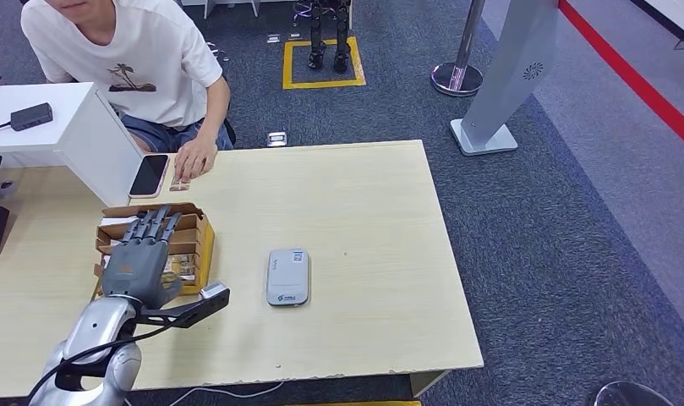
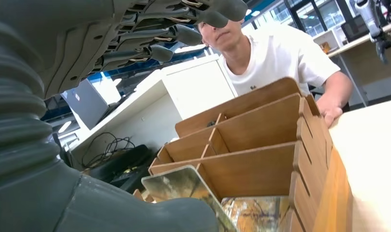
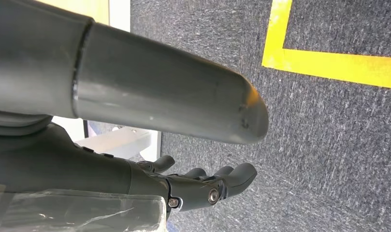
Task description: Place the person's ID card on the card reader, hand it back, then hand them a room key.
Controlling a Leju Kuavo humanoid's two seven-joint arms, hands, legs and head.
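Observation:
My left hand (image 1: 141, 256) hovers over a wooden compartment box (image 1: 199, 245) at the table's left, fingers stretched out and apart, holding nothing. In the left wrist view the fingers (image 2: 183, 34) reach above the box (image 2: 261, 130) while a picture-printed room key card (image 2: 181, 186) stands in the nearest compartment beside the thumb. The grey card reader (image 1: 287, 277) lies mid-table with nothing on it. A person's hand (image 1: 194, 159) rests at the far edge on a small card (image 1: 180, 183). My right hand (image 3: 203, 186) hangs over the carpet, fingers loose and empty.
A phone (image 1: 149, 175) lies beside the person's hand. A white counter (image 1: 76, 127) with a black device stands at the far left. Bare tabletop (image 1: 372, 237) stretches right of the reader. A stanchion base (image 1: 456, 78) and a grey kiosk stand on the carpet beyond.

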